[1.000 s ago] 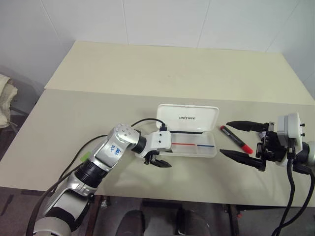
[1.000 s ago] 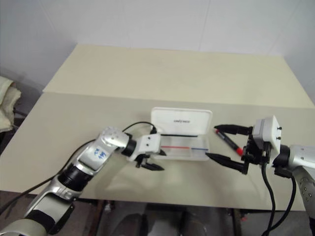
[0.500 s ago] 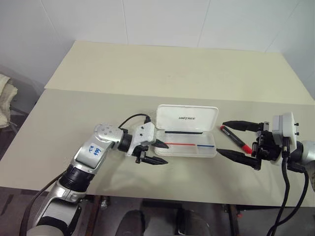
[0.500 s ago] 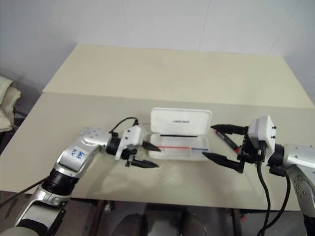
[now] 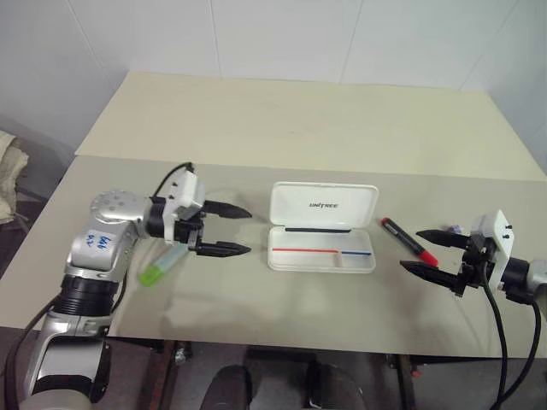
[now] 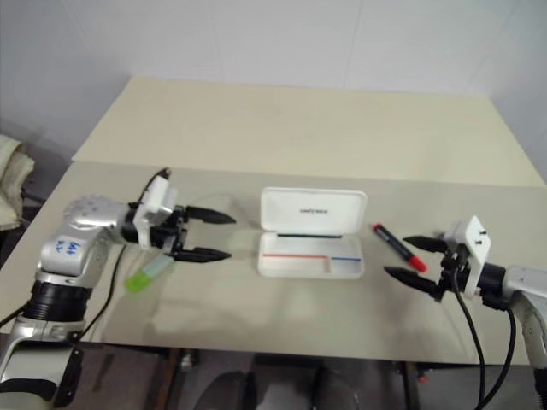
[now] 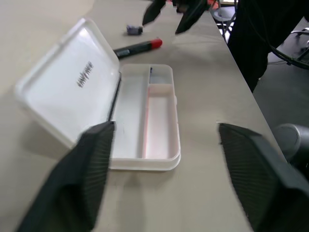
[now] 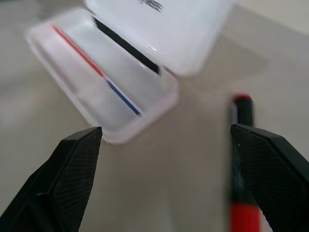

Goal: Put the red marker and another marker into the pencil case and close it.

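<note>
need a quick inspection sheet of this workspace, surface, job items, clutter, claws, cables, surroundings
surface: beige table, two boards butted with a seam across.
pencil case: lid open, tray holds no marker.
red marker: flat on the table, right of the case, apart from it.
green highlighter: flat on the table, left of the case, below the left arm.
clutter: small grey-purple bit beyond the red marker.
left claw: open, holding nothing, pointing at the case.
right claw: open, holding nothing, beside the red marker.
cables: black cable hangs off the right wrist; a short loop at the left wrist.
surroundings: white wall behind; pale cloth at far left.
</note>
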`<act>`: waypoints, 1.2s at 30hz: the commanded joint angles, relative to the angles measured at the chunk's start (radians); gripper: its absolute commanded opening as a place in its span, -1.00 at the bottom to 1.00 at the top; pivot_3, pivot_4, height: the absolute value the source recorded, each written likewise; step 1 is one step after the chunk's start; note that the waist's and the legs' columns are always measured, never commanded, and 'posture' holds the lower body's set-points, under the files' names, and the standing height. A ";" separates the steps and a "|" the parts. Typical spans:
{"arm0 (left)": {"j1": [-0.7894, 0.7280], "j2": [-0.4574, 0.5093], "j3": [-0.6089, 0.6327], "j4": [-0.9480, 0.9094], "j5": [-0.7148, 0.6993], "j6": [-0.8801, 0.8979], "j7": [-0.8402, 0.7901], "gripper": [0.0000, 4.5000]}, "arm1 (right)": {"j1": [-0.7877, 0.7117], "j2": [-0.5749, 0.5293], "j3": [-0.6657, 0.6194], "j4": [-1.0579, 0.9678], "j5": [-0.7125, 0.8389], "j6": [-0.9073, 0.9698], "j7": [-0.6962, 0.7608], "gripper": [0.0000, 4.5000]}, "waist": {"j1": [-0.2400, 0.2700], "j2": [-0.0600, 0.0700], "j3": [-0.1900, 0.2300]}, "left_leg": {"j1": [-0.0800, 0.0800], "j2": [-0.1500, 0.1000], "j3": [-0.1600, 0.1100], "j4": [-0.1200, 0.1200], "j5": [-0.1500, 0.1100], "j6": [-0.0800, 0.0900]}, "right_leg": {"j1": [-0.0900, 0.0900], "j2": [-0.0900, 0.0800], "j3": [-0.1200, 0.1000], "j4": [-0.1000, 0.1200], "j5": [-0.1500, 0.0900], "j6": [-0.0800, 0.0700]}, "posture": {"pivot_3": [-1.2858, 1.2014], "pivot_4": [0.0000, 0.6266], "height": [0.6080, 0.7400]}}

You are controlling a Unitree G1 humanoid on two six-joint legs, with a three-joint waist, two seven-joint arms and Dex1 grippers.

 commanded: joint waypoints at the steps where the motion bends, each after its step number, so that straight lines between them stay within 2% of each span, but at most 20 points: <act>1: -0.035 0.045 0.040 0.039 -0.013 -0.031 -0.025 0.99 | -0.057 0.005 0.010 0.094 -0.044 -0.026 -0.031 1.00 | -0.004 0.000 0.000 | 0.000 0.000 0.000 0.000 0.000 0.000 | 0.000 0.000 0.000 0.000 0.000 0.000 | 0.03 -0.52 1.00; 11: -0.029 0.080 0.051 0.004 -0.037 -0.003 -0.020 0.99 | -0.200 0.063 0.111 0.319 -0.140 -0.026 -0.046 1.00 | -0.022 0.000 0.000 | 0.000 0.000 0.001 -0.001 0.000 -0.001 | 0.000 0.000 0.000 0.000 0.000 0.000 | 0.03 -0.52 1.00; 12: -0.024 0.082 0.053 -0.003 -0.038 0.001 -0.017 1.00 | -0.201 0.068 0.120 0.325 -0.143 -0.025 -0.042 0.82 | -0.021 0.000 0.000 | 0.000 0.001 0.000 -0.001 0.000 -0.001 | -0.001 0.000 0.000 0.000 0.000 0.000 | 0.03 -0.52 1.00; 14: -0.016 0.088 0.062 -0.008 -0.038 0.006 -0.010 1.00 | -0.200 0.081 0.133 0.325 -0.151 -0.021 -0.045 0.62 | -0.021 0.000 0.000 | 0.000 0.001 0.000 -0.001 0.000 -0.001 | -0.001 0.000 0.000 0.001 0.000 0.000 | 0.03 -0.52 1.00; 22: -0.012 0.113 0.078 0.004 -0.032 -0.001 0.003 1.00 | -0.196 0.103 0.128 0.317 -0.163 -0.041 -0.058 -0.71 | -0.022 0.000 0.000 | 0.000 0.001 0.000 -0.001 0.001 -0.001 | -0.001 0.000 0.000 0.001 0.000 0.000 | 0.03 -0.52 1.00; 30: -0.013 0.099 0.065 0.011 -0.026 -0.016 0.020 1.00 | -0.186 0.072 0.078 0.274 -0.156 -0.059 -0.106 -0.71 | -0.022 0.000 0.000 | 0.000 0.001 0.001 -0.001 0.001 -0.001 | -0.001 0.000 0.000 0.001 0.000 0.000 | 0.03 -0.52 1.00; 36: 0.001 0.096 0.060 0.022 -0.021 -0.034 0.023 1.00 | -0.175 -0.042 -0.034 0.133 -0.099 -0.044 -0.069 -0.71 | -0.018 0.002 0.001 | 0.000 0.001 0.001 -0.001 0.001 -0.001 | -0.001 0.000 0.000 0.001 0.000 0.000 | 0.03 -0.52 1.00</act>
